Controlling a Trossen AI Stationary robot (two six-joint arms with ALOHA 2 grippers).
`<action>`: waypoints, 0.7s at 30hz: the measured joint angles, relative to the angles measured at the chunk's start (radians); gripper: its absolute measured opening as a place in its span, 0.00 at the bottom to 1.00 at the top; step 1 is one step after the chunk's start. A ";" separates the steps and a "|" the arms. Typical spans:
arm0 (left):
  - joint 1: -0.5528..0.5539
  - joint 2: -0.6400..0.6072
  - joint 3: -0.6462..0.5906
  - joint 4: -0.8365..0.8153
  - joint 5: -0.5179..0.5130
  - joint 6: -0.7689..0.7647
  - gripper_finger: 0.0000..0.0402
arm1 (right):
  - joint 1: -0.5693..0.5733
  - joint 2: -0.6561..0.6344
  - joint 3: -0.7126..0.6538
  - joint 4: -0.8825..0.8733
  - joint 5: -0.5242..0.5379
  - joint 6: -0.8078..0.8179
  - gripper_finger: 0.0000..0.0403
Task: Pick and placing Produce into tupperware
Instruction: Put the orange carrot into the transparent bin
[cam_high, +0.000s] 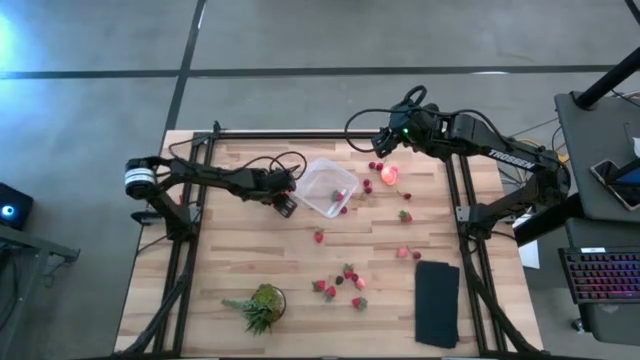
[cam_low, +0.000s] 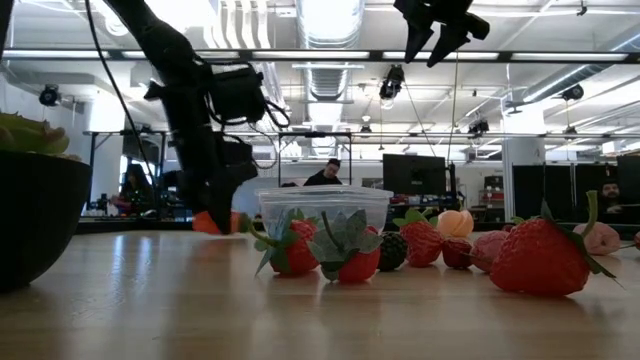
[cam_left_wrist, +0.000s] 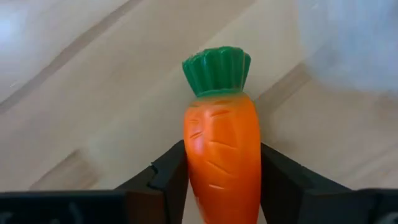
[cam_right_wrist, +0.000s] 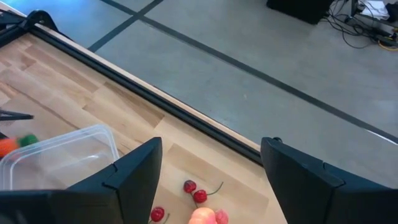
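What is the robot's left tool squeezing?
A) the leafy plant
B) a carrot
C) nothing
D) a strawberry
B: the left tool is shut on the orange carrot with its green top, one dark finger pressing on each side.

The orange carrot (cam_left_wrist: 222, 158) with its green top sits clamped between the left hand (cam_left_wrist: 222, 180)'s fingers, just beside the tupperware (cam_high: 326, 188); that clear squarish tub holds a strawberry (cam_high: 338, 195); the pink-orange round fruit (cam_high: 389, 174) lies near it; red strawberries (cam_high: 340, 282) lie scattered across the table (cam_high: 240, 250).
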 joint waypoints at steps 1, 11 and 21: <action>0.000 -0.024 -0.001 -0.026 -0.021 0.000 0.36 | -0.002 0.000 0.000 0.000 0.000 0.000 0.66; 0.000 -0.378 0.001 0.122 0.001 0.119 0.40 | -0.006 0.000 0.000 0.001 0.001 0.000 0.66; 0.017 -0.158 0.033 0.452 0.269 0.166 0.40 | -0.005 0.000 0.000 -0.001 -0.009 0.005 0.65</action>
